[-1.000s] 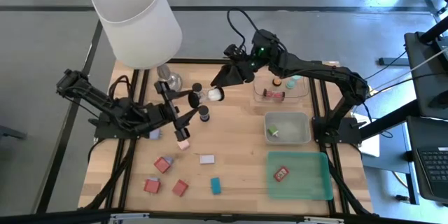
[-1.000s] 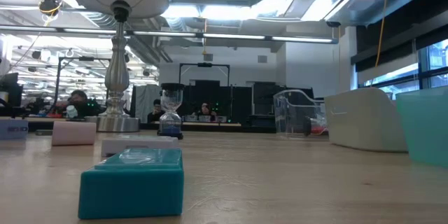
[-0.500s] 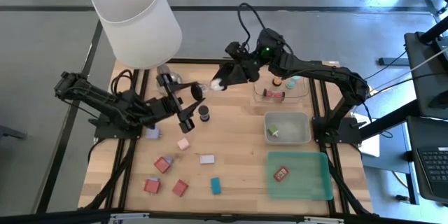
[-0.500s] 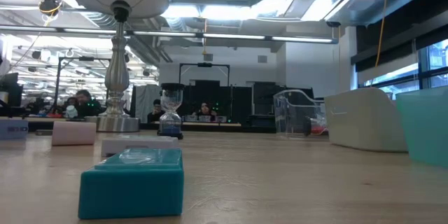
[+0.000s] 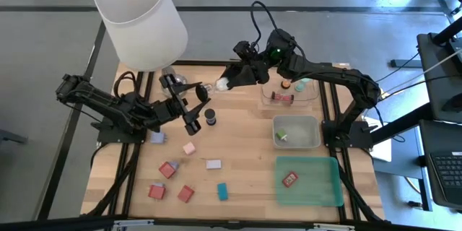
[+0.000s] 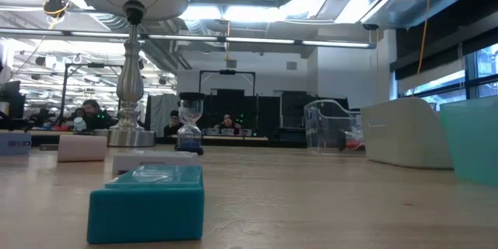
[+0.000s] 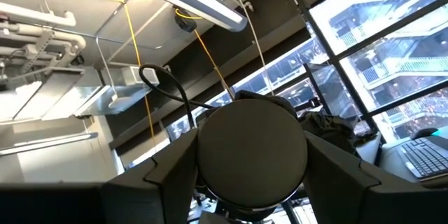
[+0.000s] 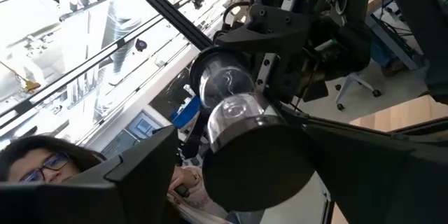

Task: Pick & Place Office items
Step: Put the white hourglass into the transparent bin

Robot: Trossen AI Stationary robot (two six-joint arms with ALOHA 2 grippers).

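An hourglass (image 5: pixel 214 86) with black end caps hangs in the air between my two grippers, over the far middle of the table. My left gripper (image 5: pixel 197 101) holds its left cap. My right gripper (image 5: pixel 229 80) stands open with the other cap (image 8: pixel 259 171) between its fingers; whether they touch it, I cannot tell. A second hourglass (image 5: pixel 210 118) stands upright on the table. Pink (image 5: pixel 189 147), white (image 5: pixel 213 164), teal (image 5: pixel 222 190), lavender (image 5: pixel 158 138) and red (image 5: pixel 168 169) blocks lie flat on the near left of the table. My left gripper pinches the hourglass's left end cap (image 7: pixel 252 150) between its two fingers. The fingers come from the table's left, slanting upward. The hourglass is lifted clear and lies about level, its other end toward my right gripper.
A big lamp with a white shade (image 5: pixel 141 18) stands at the far left corner. Along the right side stand a clear tray (image 5: pixel 312 95), a grey tray (image 5: pixel 307 141) and a green tray (image 5: pixel 317 188), which holds a red piece (image 5: pixel 290 179).
My left gripper has swung toward the far edge and rolled, carrying the hourglass up and away from the table. The hourglass's free end has come between my right gripper's fingers. My right gripper has tipped upward.
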